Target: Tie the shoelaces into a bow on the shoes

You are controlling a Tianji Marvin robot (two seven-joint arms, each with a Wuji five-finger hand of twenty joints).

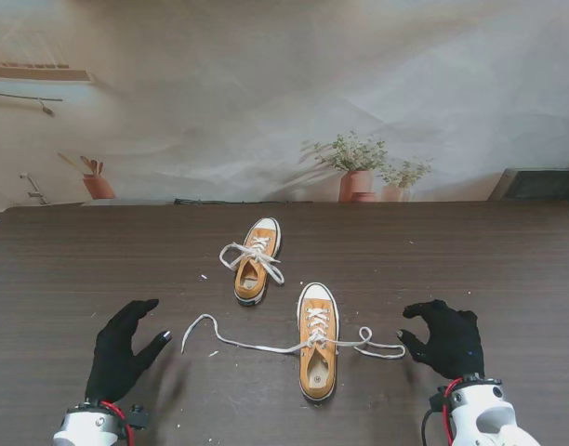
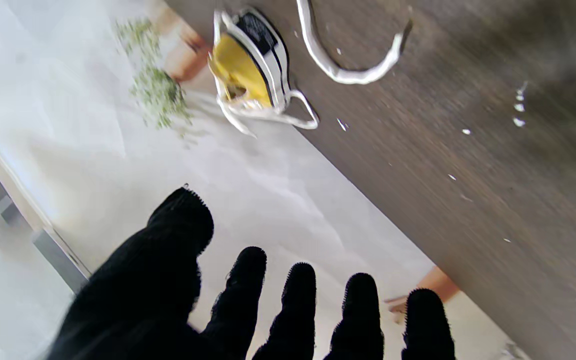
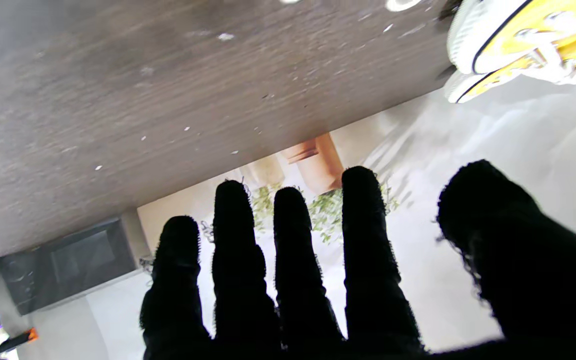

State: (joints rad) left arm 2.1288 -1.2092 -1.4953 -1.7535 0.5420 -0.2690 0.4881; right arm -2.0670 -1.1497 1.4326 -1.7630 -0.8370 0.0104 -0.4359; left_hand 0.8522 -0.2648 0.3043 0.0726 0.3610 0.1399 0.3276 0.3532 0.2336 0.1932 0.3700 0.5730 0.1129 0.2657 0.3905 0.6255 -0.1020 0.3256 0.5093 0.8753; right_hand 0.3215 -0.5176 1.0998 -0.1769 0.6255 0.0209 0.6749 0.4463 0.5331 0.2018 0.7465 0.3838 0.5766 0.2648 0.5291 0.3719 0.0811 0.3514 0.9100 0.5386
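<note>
Two yellow shoes sit on the dark table. The near shoe is the landmark. Its laces are loose and not tied. The left lace runs from this shoe far out toward the left hand. The right lace is short, makes a small loop, and ends just beside the right hand.

The far shoe sits farther from me than the near shoe and a bit to its left. Its laces are tied in a bow.

Both hands are spread, fingers apart, holding nothing. The left hand sits well apart from the near shoe. The right hand is closer.

What could go wrong? The laces are thin and flat on the table, so thick gloved fingers could slip off. A hard pull on one lace could drag or tip the light shoe. The short right lace could slide out of its holes.
</note>
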